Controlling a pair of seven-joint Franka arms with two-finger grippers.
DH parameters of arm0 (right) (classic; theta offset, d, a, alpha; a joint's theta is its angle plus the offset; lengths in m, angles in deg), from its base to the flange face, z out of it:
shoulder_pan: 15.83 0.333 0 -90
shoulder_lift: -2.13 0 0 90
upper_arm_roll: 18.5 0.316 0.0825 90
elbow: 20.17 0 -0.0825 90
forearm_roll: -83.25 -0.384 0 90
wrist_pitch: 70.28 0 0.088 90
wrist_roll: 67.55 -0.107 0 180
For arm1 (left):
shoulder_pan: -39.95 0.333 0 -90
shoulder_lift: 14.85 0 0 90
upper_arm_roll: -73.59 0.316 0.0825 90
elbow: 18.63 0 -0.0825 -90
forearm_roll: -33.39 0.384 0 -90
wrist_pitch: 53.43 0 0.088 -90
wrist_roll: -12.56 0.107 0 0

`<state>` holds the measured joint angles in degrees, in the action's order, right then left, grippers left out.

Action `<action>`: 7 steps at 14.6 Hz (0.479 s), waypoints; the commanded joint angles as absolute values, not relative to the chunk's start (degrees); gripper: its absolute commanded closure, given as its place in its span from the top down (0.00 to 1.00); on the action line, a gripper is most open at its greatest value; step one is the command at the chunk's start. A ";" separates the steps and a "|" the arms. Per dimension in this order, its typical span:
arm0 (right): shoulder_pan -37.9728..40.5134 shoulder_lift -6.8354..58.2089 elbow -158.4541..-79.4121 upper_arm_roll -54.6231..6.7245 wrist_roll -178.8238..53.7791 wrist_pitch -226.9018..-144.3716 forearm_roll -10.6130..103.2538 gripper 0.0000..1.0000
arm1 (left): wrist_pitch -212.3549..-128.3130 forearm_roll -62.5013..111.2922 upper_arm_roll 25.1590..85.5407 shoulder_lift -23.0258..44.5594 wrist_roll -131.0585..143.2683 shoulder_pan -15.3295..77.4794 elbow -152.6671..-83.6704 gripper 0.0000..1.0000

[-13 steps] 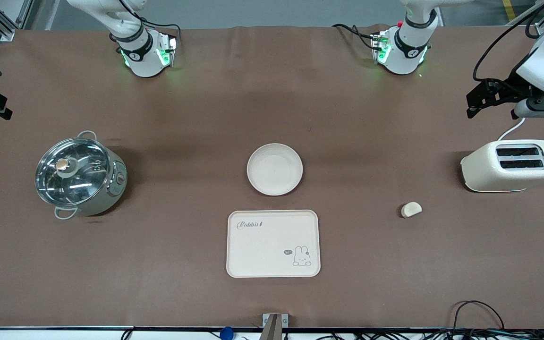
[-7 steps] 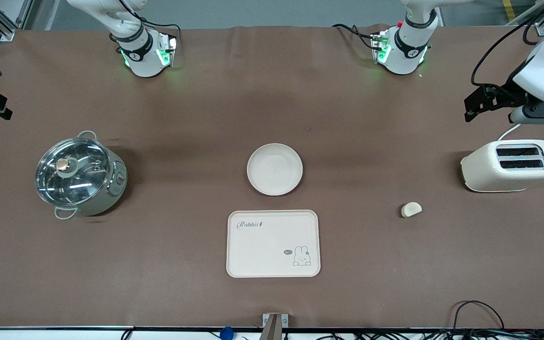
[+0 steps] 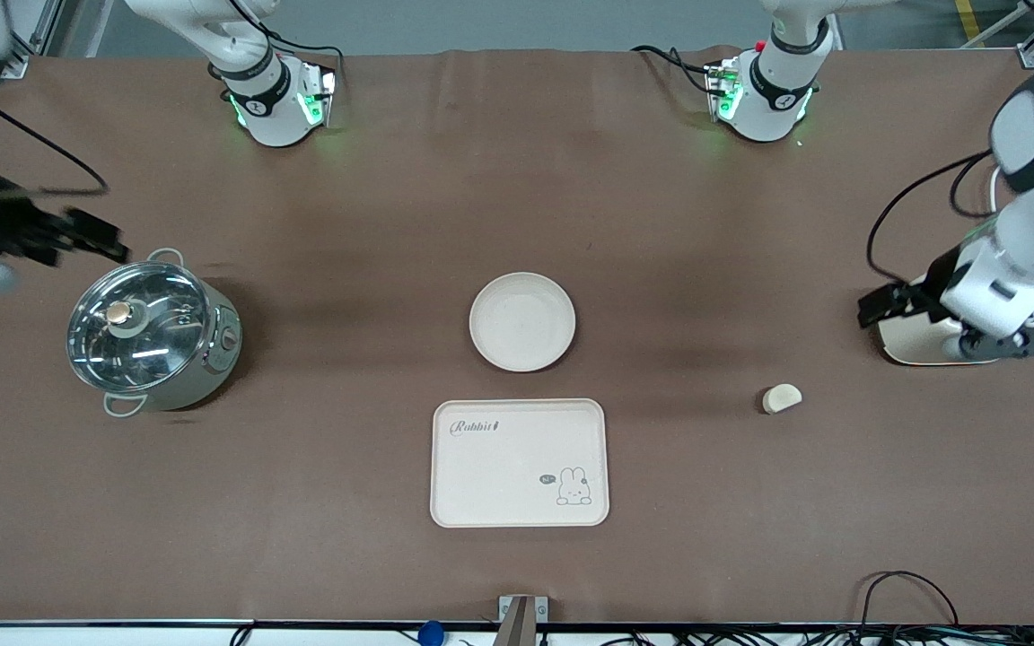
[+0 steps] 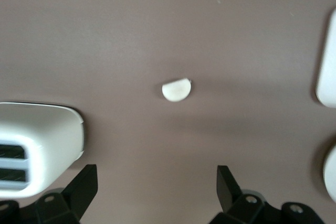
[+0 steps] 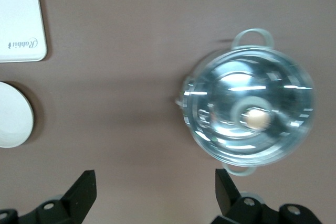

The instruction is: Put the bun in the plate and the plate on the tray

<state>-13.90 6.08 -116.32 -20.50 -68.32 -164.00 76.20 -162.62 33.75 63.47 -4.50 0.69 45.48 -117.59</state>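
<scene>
script "rabbit" marks the tray (image 3: 520,463), just beside the plate (image 3: 522,321).

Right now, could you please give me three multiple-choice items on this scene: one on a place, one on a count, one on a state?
1. Where does the bun lie?
A. in the plate
B. on the tray
C. on the bare table, toward the left arm's end

2. How many handles does the pot show?
A. one
B. two
C. four

3. How is the left claw?
A. open and empty
B. shut on the bun
C. shut on the plate

Answers:
1. C, it rests on the brown cloth near the toaster, apart from the plate and the tray.
2. B, one loop shows at each end of the pot.
3. A, the left wrist view shows its fingers spread with nothing between.
</scene>
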 commanded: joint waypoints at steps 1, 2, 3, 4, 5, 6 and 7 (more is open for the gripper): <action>-12.58 12.48 -117.21 -20.79 -70.89 -165.99 68.96 1.00 | -169.60 34.79 63.30 0.15 -7.01 45.40 -120.14 1.00; -11.01 14.77 -117.47 -20.79 -70.98 -167.12 67.88 1.00 | -170.76 34.88 63.22 2.61 -9.13 45.31 -120.06 1.00; -9.60 16.79 -119.47 -20.70 -70.98 -170.62 67.70 1.00 | -172.68 34.88 63.30 4.98 -10.63 45.14 -120.06 1.00; -8.63 16.99 -123.23 -20.61 -70.98 -175.96 66.13 1.00 | -175.57 34.88 63.30 7.18 -11.43 45.05 -120.14 1.00; -6.71 17.08 -126.40 -20.70 -70.98 -180.80 63.33 1.00 | -177.69 34.88 63.22 9.21 -12.66 45.22 -120.06 1.00; -3.82 17.16 -129.31 -20.78 -70.98 -185.37 61.04 1.00 | -179.71 34.88 63.30 11.49 -13.97 45.05 -119.97 1.00; -1.35 17.25 -132.55 -20.70 -71.33 -190.98 59.63 1.00 | -181.91 35.14 63.30 13.25 -14.42 44.79 -120.06 1.00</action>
